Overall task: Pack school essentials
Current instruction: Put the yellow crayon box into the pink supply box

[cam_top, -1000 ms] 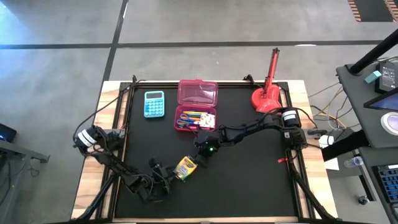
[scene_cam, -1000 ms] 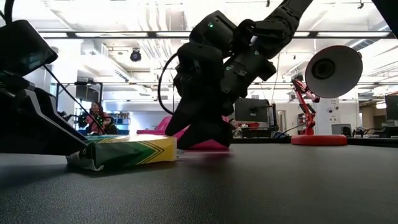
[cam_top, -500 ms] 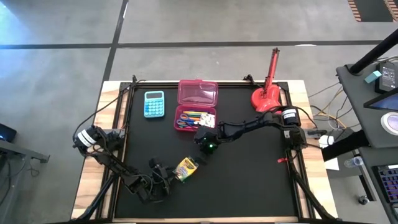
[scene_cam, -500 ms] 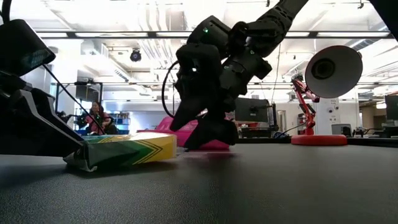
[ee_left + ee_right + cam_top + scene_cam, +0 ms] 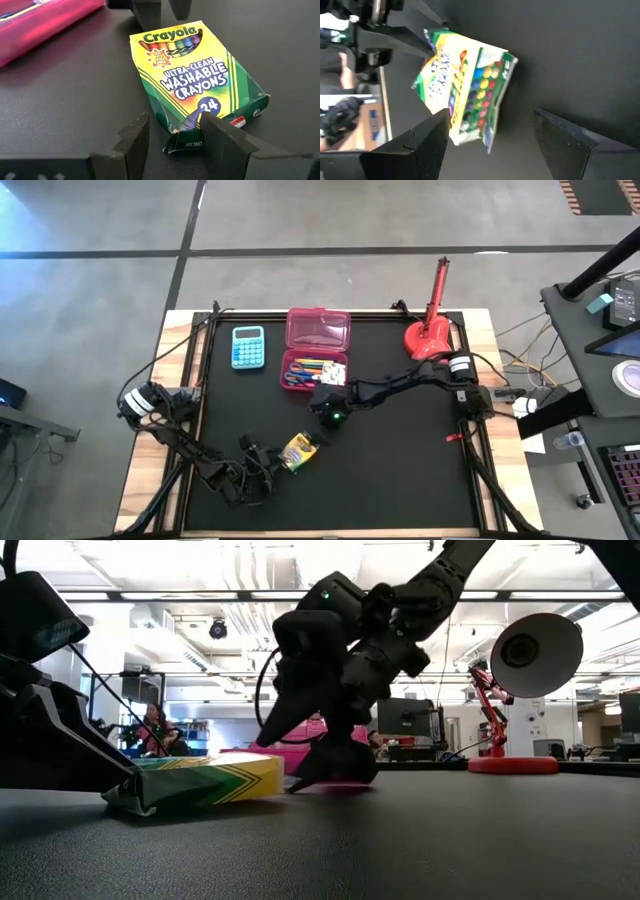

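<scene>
A yellow-and-green crayon box [image 5: 297, 450] [image 5: 190, 75] lies flat on the black mat, toward the near edge. My left gripper [image 5: 175, 120] [image 5: 272, 458] reaches it from the left and is open around its crumpled end. My right gripper [image 5: 326, 423] [image 5: 490, 112] hangs open just right of and beyond the box, fingers pointing at it [image 5: 465, 85] without touching. The open pink case [image 5: 317, 330] sits farther back. Its tray [image 5: 312, 369] holds coloured pencils, pens, blue-handled scissors and a small white-and-yellow pack. My left gripper has the torn, crumpled corner of the crayon box's end [image 5: 185, 141] between its two open fingers, not yet pinched. The fingers [image 5: 220, 140] come in level from the table's left side. The box lies flat on the mat and points away from the gripper.
A light-blue calculator [image 5: 248, 347] lies left of the pink case. A red desk lamp [image 5: 430, 335] [image 5: 530, 660] stands at the far right corner. Bare mat stretches right of the box and along the near edge. A person sits in the room beyond [image 5: 155, 730].
My right gripper has tipped toward the crayon box and shifted slightly toward the far-left. In the low view its fingers have spread wider apart, so it has opened. The crayon box and my left gripper have stayed where they were.
</scene>
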{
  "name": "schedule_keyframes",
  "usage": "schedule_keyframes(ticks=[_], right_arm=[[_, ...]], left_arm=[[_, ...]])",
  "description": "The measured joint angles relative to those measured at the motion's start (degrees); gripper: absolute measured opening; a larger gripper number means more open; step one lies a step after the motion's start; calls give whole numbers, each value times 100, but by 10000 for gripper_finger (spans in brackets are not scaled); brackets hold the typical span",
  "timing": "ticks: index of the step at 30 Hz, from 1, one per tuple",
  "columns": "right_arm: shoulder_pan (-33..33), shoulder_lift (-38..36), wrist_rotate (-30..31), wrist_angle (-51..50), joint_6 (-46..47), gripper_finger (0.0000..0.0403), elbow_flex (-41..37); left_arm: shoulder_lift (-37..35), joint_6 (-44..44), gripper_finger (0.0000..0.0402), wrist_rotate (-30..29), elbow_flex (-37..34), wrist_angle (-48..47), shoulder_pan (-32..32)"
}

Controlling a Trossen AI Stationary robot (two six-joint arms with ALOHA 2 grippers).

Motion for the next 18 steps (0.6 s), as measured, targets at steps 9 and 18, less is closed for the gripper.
schedule_keyframes(ticks=[9, 18], right_arm=[[2, 202, -256, 486, 325, 267, 2], [129, 234, -407, 517, 237, 258, 149]], left_arm=[[2, 73, 164, -35, 0, 8, 22], [4, 598, 164, -76, 2, 97, 431]])
